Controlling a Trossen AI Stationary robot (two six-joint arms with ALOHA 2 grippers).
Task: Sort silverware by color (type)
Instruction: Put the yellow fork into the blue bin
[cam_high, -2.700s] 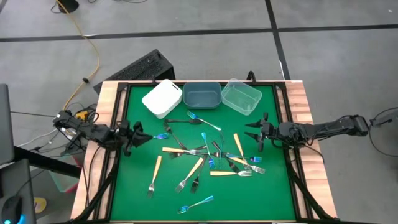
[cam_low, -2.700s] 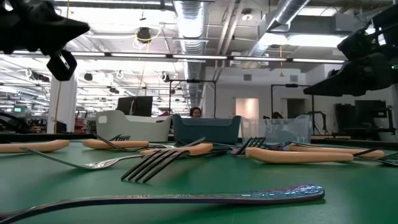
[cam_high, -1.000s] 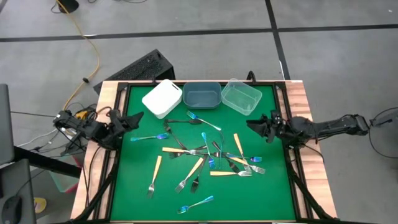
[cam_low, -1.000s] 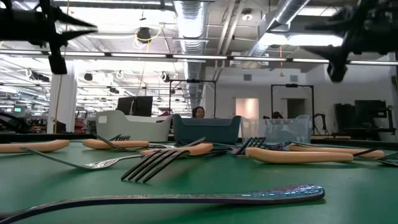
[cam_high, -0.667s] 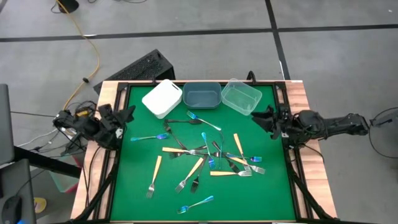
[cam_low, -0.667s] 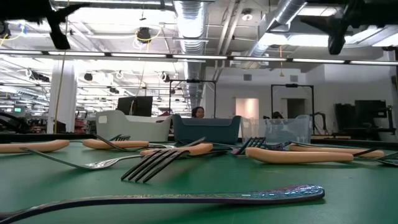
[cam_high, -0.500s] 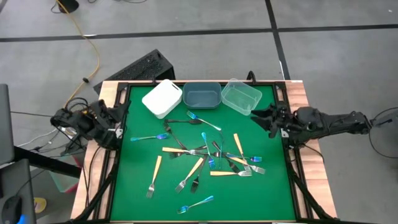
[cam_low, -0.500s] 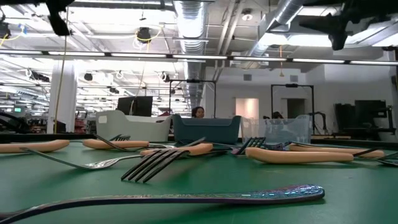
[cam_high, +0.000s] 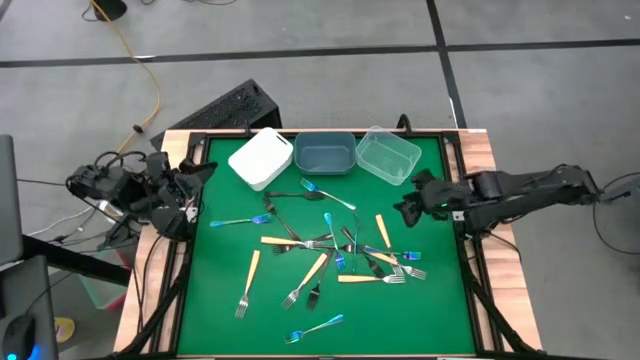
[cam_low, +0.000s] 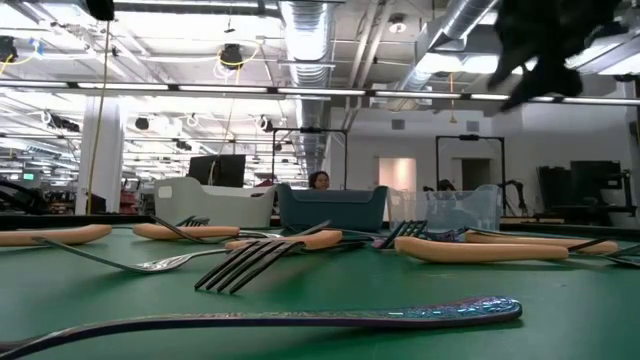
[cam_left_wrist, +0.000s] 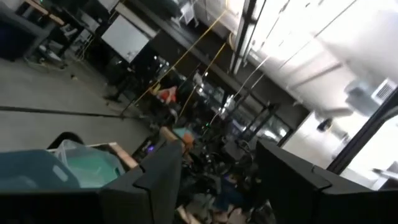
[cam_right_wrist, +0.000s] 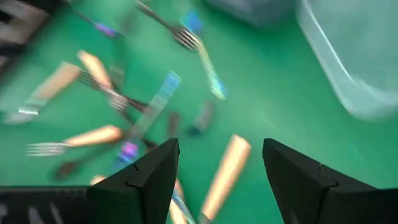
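Note:
The silverware (cam_high: 335, 250) lies scattered on the green mat: forks with blue, yellow-orange and black handles, most of them crossed in a heap at the middle. A blue fork (cam_high: 240, 221) lies apart toward the left and another blue one (cam_high: 315, 328) near the front edge. My left gripper (cam_high: 198, 173) hangs raised over the mat's left edge, open (cam_left_wrist: 217, 171) and facing level into the room. My right gripper (cam_high: 405, 208) hovers over the mat's right part, tipped down toward the heap, open (cam_right_wrist: 221, 162) with nothing between its fingers.
Three bins stand in a row at the far edge: white (cam_high: 262, 157), grey-blue (cam_high: 324, 153) and clear (cam_high: 388, 155). Black rails (cam_high: 490, 160) frame the mat. In the low view a black fork (cam_low: 260, 260) and an iridescent handle (cam_low: 300, 318) lie near the front.
Both grippers have risen above the mat. My left gripper has drawn back toward the table's left edge. My right gripper has tipped from level to slanting down at the heap. The silverware has kept still.

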